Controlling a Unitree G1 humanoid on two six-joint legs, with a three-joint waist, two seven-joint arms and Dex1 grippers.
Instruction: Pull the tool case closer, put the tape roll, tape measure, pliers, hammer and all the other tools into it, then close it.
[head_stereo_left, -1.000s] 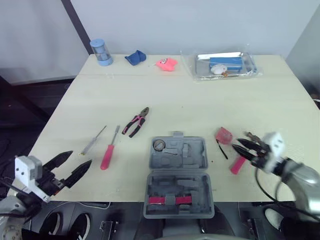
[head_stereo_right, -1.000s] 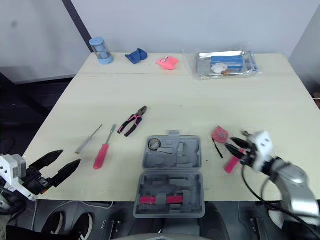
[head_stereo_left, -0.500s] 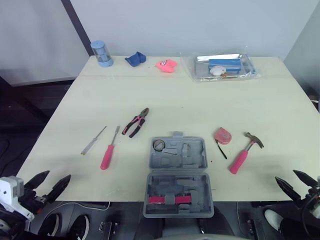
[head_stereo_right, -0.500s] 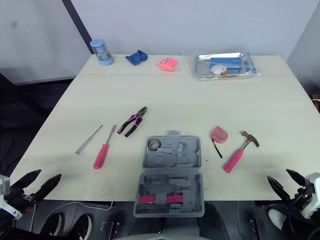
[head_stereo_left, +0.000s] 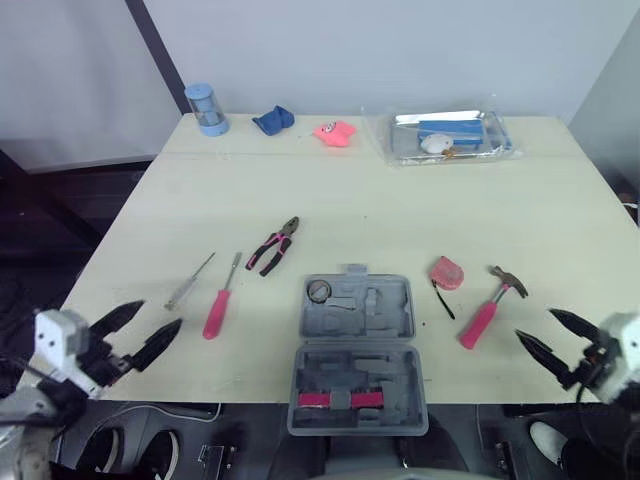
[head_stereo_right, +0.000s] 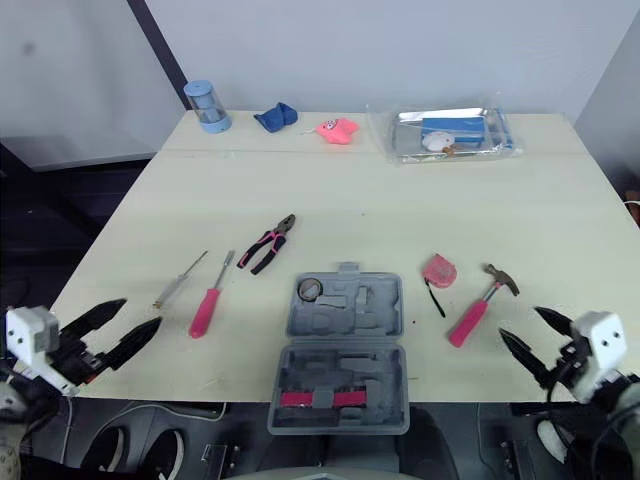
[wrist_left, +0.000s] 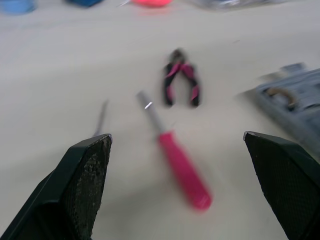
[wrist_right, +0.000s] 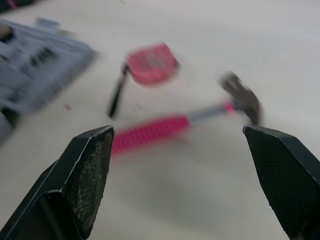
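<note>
Right gripper (head_stereo_left: 534, 324), spread wide, is facing hammer (head_stereo_left: 480, 320), probably for pickup; you are holding left gripper (head_stereo_left: 161, 313) agape toward screwdriver (head_stereo_left: 215, 313).

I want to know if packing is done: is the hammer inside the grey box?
No, the hammer lies on the table outside the open box, next to the pink tape measure.

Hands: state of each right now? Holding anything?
Left hand: open, empty.
Right hand: open, empty.
</note>
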